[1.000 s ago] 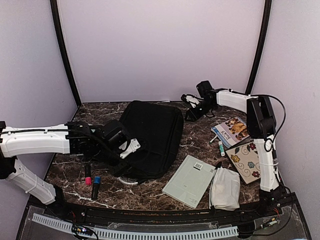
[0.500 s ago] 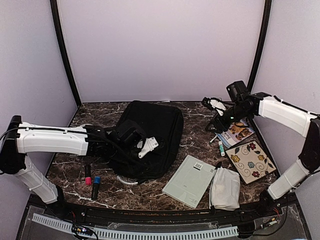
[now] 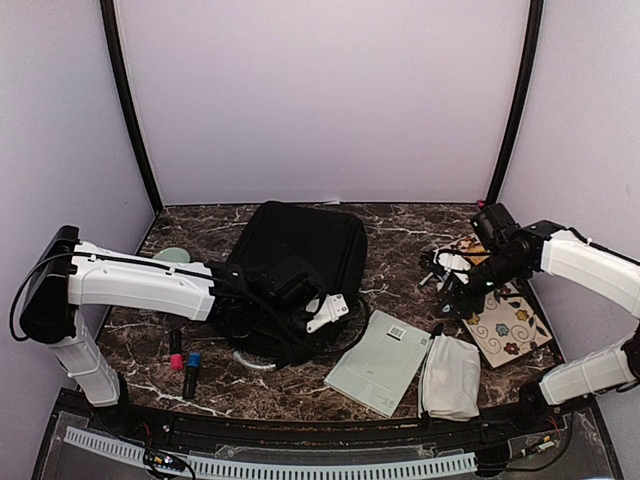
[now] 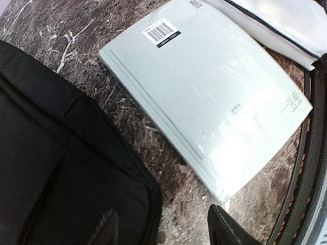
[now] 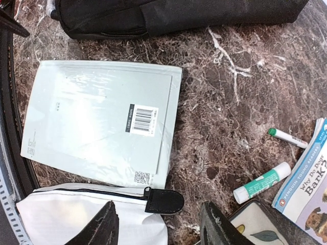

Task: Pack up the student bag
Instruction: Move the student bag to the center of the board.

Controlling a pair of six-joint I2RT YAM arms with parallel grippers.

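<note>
While both arms extend over the dark marbled tabletop [image 3: 400, 235], a pink-tipped marker [image 3: 175, 353] and a blue-tipped marker [image 3: 191, 370] lie side by side at about 8 o'clock in the overhead view. The student bag [image 3: 300, 250] lies flat at the centre, its long side running toward 12 o'clock. The left pincer [image 3: 330, 308] hangs over the bag's 5 o'clock corner, jaws well apart and holding nothing. Just off that corner, at 5 o'clock on the tabletop, rests a pale green book [image 3: 380, 362], barcode side up. A white zip pouch [image 3: 450, 378] lies just beside the book at its 3 o'clock. The right pincer [image 3: 450, 278] hovers at 3 o'clock, jaws partly spread and empty. Below it, a green-capped marker and a glue stick [image 5: 261, 181] lie near a dog picture book [image 5: 306, 190] and a floral-patterned board [image 3: 505, 325].
</note>
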